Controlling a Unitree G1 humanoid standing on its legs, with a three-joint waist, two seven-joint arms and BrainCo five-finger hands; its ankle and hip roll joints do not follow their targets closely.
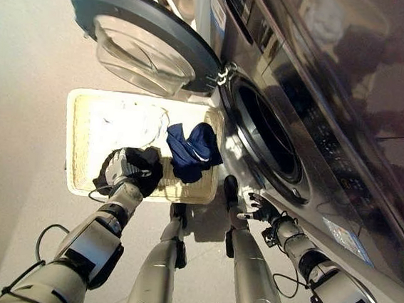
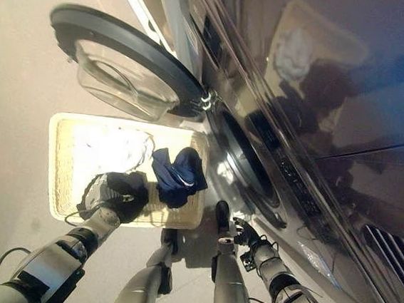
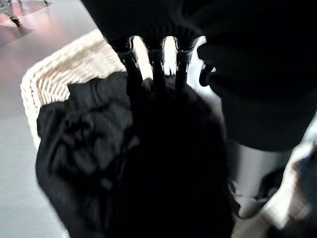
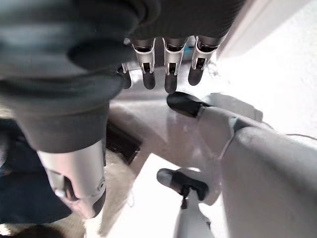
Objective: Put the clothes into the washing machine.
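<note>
A black garment (image 1: 148, 163) lies at the near edge of the cream wicker basket (image 1: 75, 139), and my left hand (image 1: 123, 170) is open on it. In the left wrist view its fingers (image 3: 156, 64) sink into the bunched black cloth (image 3: 99, 158). A navy garment (image 1: 192, 150) lies at the basket's right end, and a white garment (image 1: 130, 119) lies further back. The washing machine's drum opening (image 1: 269, 140) gapes to the right, with its door (image 1: 145, 35) swung wide. My right hand (image 1: 257, 205) hangs below the opening, fingers (image 4: 168, 69) relaxed and holding nothing.
The open round door overhangs the basket's far side. The washer's dark front panel (image 1: 350, 101) fills the right. Pale floor (image 1: 20, 105) spreads to the left of the basket.
</note>
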